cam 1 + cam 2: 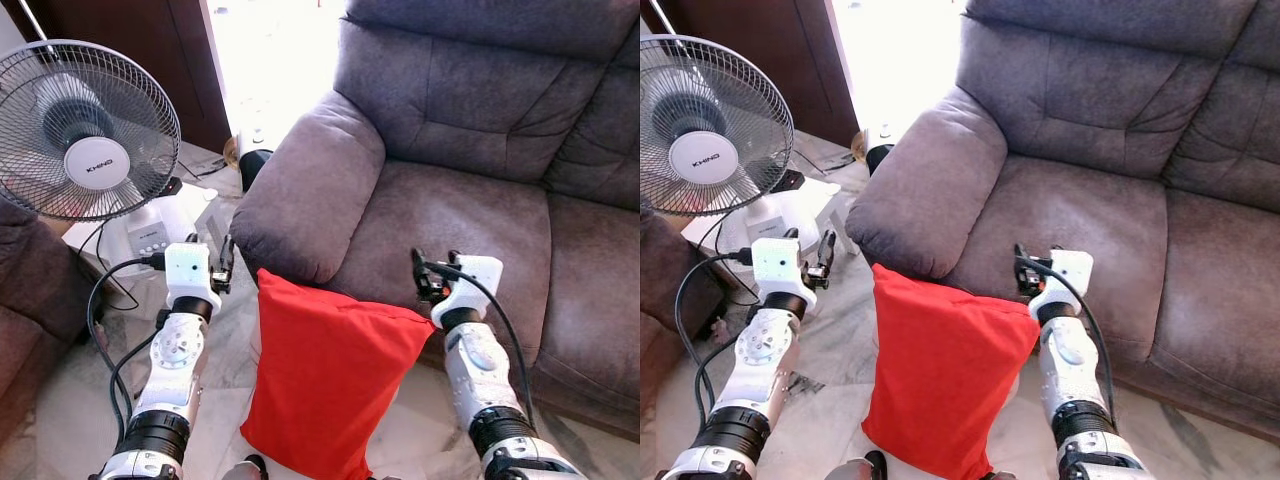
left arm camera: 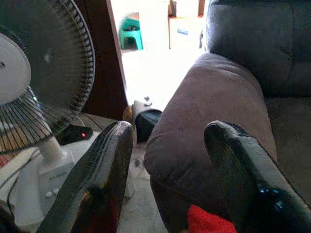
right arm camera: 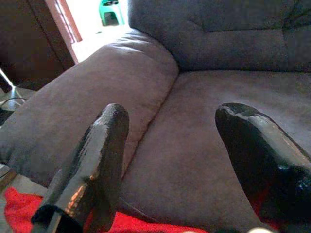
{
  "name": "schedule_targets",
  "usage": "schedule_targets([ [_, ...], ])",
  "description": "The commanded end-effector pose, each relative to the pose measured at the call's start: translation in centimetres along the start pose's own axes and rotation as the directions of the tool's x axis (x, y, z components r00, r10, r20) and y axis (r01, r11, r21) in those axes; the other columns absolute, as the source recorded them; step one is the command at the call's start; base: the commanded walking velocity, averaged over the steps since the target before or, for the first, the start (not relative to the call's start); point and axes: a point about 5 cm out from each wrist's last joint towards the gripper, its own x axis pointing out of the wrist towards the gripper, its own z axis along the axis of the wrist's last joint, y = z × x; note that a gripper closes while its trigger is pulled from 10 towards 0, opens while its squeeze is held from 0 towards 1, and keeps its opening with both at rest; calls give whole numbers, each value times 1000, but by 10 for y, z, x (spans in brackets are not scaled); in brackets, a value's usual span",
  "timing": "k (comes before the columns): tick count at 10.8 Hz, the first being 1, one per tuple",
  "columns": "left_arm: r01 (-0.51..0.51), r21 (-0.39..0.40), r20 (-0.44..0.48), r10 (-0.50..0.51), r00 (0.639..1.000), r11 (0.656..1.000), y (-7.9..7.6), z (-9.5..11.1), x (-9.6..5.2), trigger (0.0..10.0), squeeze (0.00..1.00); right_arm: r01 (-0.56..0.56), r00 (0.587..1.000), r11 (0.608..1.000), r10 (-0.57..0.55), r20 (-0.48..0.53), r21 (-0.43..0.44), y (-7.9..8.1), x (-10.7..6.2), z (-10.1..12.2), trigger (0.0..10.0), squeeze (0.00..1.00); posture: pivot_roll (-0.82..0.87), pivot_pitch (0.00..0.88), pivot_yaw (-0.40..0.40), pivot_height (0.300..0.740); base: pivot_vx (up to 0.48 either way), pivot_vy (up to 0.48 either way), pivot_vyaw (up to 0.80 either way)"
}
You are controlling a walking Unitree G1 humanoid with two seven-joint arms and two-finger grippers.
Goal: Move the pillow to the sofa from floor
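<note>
A red pillow (image 1: pixel 325 375) stands upright on the floor between my two arms, its top edge leaning on the front of the grey-brown sofa (image 1: pixel 450 215). My left gripper (image 1: pixel 225 262) is open just left of the pillow's top corner, beside the sofa armrest (image 1: pixel 310 190). On the other side, the right gripper (image 1: pixel 432 270) is open at the pillow's top right corner, over the seat's front edge. Nothing lies between either pair of fingers. In the wrist views, red pillow fabric (image 2: pixel 206 221) (image 3: pixel 19 208) shows below the spread fingers.
A standing fan (image 1: pixel 85 130) with a white base (image 1: pixel 150 235) and cables stands at the left. A dark object (image 1: pixel 253 162) sits on the floor behind the armrest, near a dark wooden door (image 1: pixel 185 60). Brown furniture (image 1: pixel 30 290) is at the far left. The floor is marble.
</note>
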Motion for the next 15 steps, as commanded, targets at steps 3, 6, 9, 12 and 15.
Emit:
schedule_targets([
  [3,-6,-39,-43,4,999,999,0,-5,-3,10000,0,22,997,1000,-22,-77,-2,-1,-7,-15,10000,0,124,187,-1,740,0,0,0],
  [6,-6,-48,-61,3,998,999,2,-6,-3,10000,0,22,997,1000,-22,-73,10,-2,-7,-14,10000,0,122,189,1,740,0,328,-229],
  [9,-1,-48,-66,-2,998,999,2,-5,-3,10000,0,34,996,999,-32,-81,25,0,-4,-13,10000,0,127,188,2,740,0,406,0],
  [12,8,-46,-69,-11,998,999,2,-5,-2,10000,0,33,997,999,-31,-70,37,1,-3,-11,10000,0,128,187,3,740,0,446,-208],
  [15,29,-34,-56,-31,998,999,0,-2,-1,10000,0,53,996,998,-49,-75,40,0,-2,-10,10000,0,129,183,6,740,0,143,0],
])
